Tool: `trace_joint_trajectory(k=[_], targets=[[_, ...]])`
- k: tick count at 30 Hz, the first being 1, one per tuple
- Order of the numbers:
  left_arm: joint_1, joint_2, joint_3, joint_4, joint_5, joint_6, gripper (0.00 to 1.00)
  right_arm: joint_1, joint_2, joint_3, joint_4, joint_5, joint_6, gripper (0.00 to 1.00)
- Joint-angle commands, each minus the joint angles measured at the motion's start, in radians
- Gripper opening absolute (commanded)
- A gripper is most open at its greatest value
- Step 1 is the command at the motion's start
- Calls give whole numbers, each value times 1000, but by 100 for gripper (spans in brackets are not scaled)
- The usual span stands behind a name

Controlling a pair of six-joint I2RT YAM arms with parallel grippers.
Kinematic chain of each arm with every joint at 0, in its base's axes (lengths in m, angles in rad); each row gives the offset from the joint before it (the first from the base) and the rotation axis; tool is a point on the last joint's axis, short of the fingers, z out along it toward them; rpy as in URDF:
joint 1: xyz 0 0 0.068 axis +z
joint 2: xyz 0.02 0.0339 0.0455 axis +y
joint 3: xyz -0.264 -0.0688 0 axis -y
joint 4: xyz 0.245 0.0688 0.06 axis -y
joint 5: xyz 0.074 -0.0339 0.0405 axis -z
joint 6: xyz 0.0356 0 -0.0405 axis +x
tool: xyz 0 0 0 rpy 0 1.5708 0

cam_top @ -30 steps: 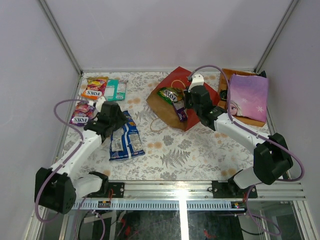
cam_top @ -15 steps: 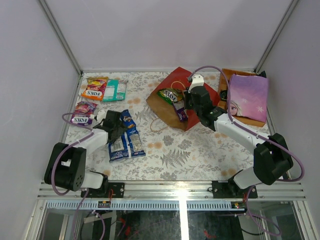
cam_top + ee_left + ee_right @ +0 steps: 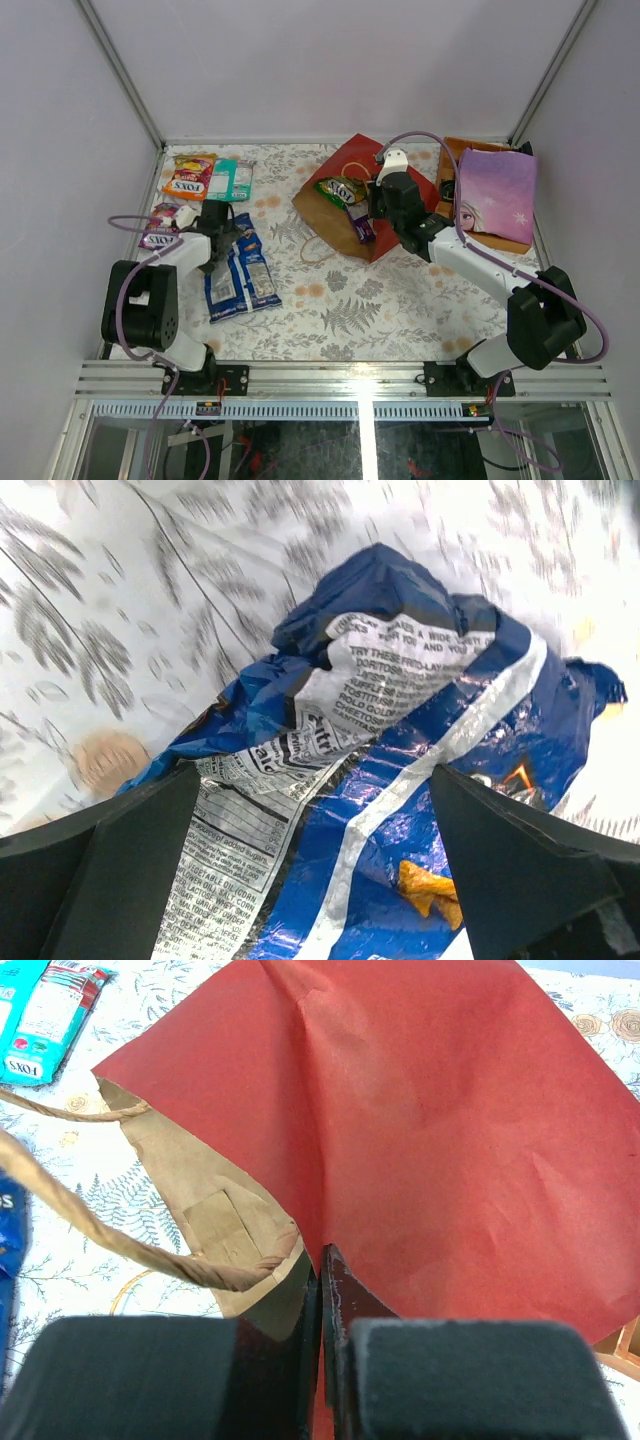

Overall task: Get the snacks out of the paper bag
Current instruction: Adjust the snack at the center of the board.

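The paper bag (image 3: 352,160) lies on its side at the back of the table, red outside up, brown mouth facing left. A green FOX'S packet (image 3: 340,188) and a purple pack (image 3: 361,224) lie in its mouth. My right gripper (image 3: 380,205) is shut on the bag's rim (image 3: 300,1245) next to a loop handle (image 3: 150,1255); the red wall (image 3: 430,1130) fills that view. My left gripper (image 3: 220,236) is open just above the long blue packs (image 3: 236,272); in the left wrist view the blue pack (image 3: 400,810) lies between the wide-apart fingers (image 3: 110,870).
An orange FOX'S packet (image 3: 189,176), a teal pack (image 3: 232,180) and a purple FOX'S packet (image 3: 161,226) lie at the back left. A lilac snowflake bag (image 3: 496,188) sits in a wooden tray (image 3: 447,160) at the back right. Frame posts stand at the corners.
My left arm has folded back toward the left edge, and the blue packs have slid left and turned with it. The right arm and the paper bag have not moved.
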Motion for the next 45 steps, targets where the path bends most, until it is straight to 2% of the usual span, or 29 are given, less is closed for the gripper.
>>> trace_joint_trajectory(k=[1, 4, 7, 10, 13, 16, 25, 30, 35, 38, 40, 43, 45], targets=[[116, 65, 80, -19, -15, 55, 100, -8, -44, 8, 34, 2, 0, 0], [128, 75, 159, -50, -18, 115, 100, -8, -46, 7, 34, -5, 2, 0], [112, -3, 185, -48, -8, 171, 100, -8, -48, 6, 34, -4, 4, 0], [27, -128, 173, -33, 6, 235, 100, -8, -47, 6, 36, -12, 7, 0], [-109, -204, 167, -69, 15, 232, 100, -8, -37, 9, 41, -24, 17, 0], [-216, -222, 104, -95, 26, 170, 100, -8, -28, 10, 41, -35, 24, 0], [-340, -227, -208, 2, 134, -32, 100, -8, -40, -5, 43, -34, 27, 0], [-511, -247, -283, 8, 167, -191, 100, -8, -43, -7, 43, -36, 29, 0], [-747, -261, -322, -25, 188, -374, 100, -7, -50, -9, 40, -29, 26, 0], [-792, -287, -314, -98, 186, -398, 100, -8, -53, -12, 42, -28, 26, 0], [-793, -336, -270, -148, 148, -349, 100, -8, -53, -12, 42, -33, 27, 0], [-777, -416, -116, -264, -20, -234, 100, -8, -56, -11, 40, -39, 27, 0], [-701, -456, -12, -368, -109, -164, 100, -8, -63, -11, 38, -39, 28, 0]])
